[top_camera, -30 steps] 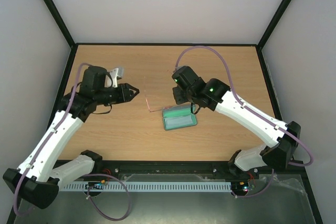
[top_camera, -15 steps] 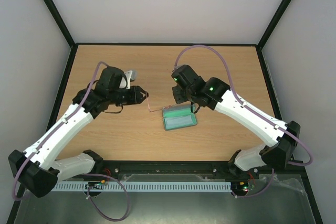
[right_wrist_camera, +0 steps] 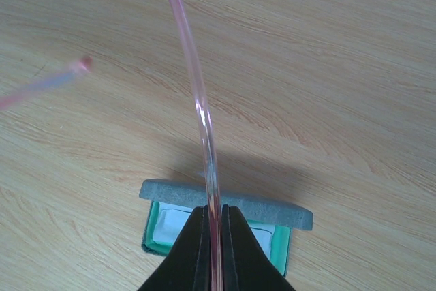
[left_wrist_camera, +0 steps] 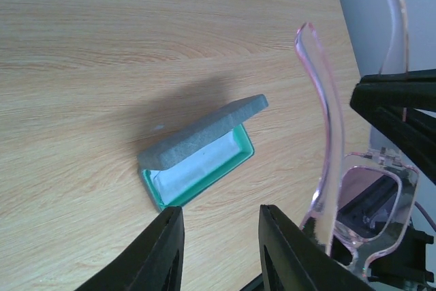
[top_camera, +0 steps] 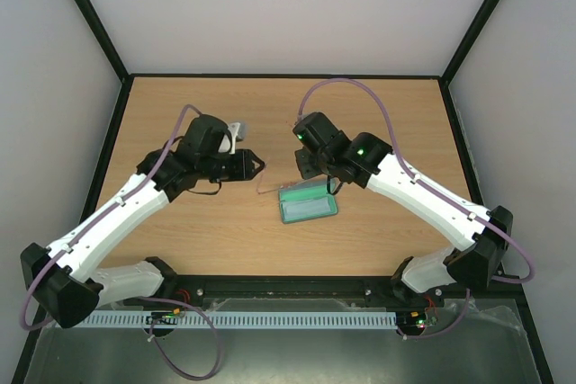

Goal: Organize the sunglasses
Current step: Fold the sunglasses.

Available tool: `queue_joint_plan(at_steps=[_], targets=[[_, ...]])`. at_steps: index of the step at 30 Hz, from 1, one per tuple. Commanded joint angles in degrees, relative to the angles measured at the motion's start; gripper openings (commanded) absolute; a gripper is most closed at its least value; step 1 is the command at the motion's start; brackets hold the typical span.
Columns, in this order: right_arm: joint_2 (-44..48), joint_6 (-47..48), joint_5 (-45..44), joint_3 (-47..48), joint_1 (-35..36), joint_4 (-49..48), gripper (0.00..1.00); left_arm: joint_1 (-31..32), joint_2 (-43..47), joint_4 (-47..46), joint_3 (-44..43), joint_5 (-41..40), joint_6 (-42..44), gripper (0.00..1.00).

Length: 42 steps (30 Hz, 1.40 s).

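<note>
R gripper (right_wrist_camera: 214,212) is clamped on one temple arm of the sunglasses (left_wrist_camera: 325,161), holding them in the air near the open case (left_wrist_camera: 197,161), prob. so they can be folded first. L gripper (left_wrist_camera: 221,210) sits close by w/ fingers apart, empty.

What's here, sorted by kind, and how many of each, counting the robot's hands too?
Pink translucent-framed sunglasses: 1
Grey-blue oblong case with green lining: 1
Robot hands: 2, left hand and right hand
Total: 4
</note>
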<state>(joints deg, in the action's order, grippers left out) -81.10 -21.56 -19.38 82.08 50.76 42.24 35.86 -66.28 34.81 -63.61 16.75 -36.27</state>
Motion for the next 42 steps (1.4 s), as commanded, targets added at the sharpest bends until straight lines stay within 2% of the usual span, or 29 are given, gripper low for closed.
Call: queue_joint_plan(at_steps=[1, 20, 26, 30, 36, 40, 42], targets=[[-0.3, 0.7, -0.1, 2.0, 0.2, 2.7, 0.01, 1.9, -1.0, -1.4, -2.9, -0.8, -0.4, 0.33], [-1.6, 1.1, -0.2, 4.0, 0.2, 3.9, 0.01, 9.1, -4.0, -3.1, -4.7, -2.2, -1.7, 0.34], [-1.6, 0.9, 0.3, 3.6, 0.2, 3.6, 0.01, 9.2, -3.9, -2.7, -5.4, -2.9, -1.2, 0.41], [-1.5, 0.9, 0.5, 4.0, 0.2, 3.8, 0.01, 8.3, -3.9, -0.2, -7.8, -5.0, -0.3, 0.52], [-1.5, 1.0, -0.1, 4.3, 0.1, 4.2, 0.01, 3.2, -5.7, 3.5, -13.1, -5.1, 2.6, 0.75], [-1.1, 0.2, -2.1, 4.5, 0.1, 5.2, 0.01, -0.2, -9.3, 7.9, -18.6, -8.4, 5.1, 0.98], [-0.7, 0.2, -2.8, 4.1, 0.0, 5.4, 0.01, -1.7, -11.1, 10.0, -21.4, -10.1, 5.9, 0.99]])
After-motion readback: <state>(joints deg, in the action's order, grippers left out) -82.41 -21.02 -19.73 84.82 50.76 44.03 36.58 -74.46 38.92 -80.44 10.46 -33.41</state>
